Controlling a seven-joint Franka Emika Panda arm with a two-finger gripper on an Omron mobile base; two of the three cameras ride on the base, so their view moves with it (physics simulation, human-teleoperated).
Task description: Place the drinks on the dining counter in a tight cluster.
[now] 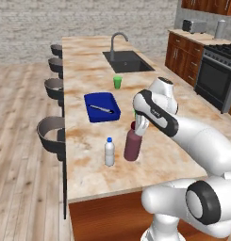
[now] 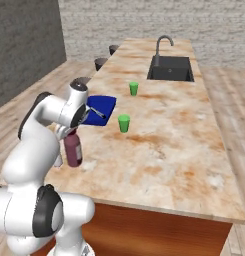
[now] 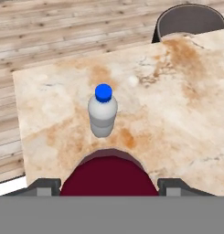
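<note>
A wide maroon juice bottle [image 1: 132, 148] [image 2: 73, 150] stands near the front left of the dining counter [image 1: 88, 70] [image 2: 169, 150]. My gripper [image 1: 138, 127] [image 2: 71, 131] comes down over its top and is shut on it. In the hand view the maroon bottle [image 3: 109, 176] spans the whole gap between the two fingertips of the gripper [image 3: 109, 185]. A small clear water bottle [image 1: 109, 151] [image 3: 103, 114] with a blue cap stands upright just left of the juice bottle, a short gap apart, close to the counter's stool-side edge.
A blue tray [image 1: 102, 106] [image 2: 101, 107] with a utensil lies behind the bottles. Two green cups [image 2: 133, 88] [image 2: 124, 123] stand mid-counter. The dark sink [image 1: 127, 61] with faucet sits farther back. Bar stools [image 1: 51, 134] line the left edge. A stove [image 1: 216, 75] stands to the right.
</note>
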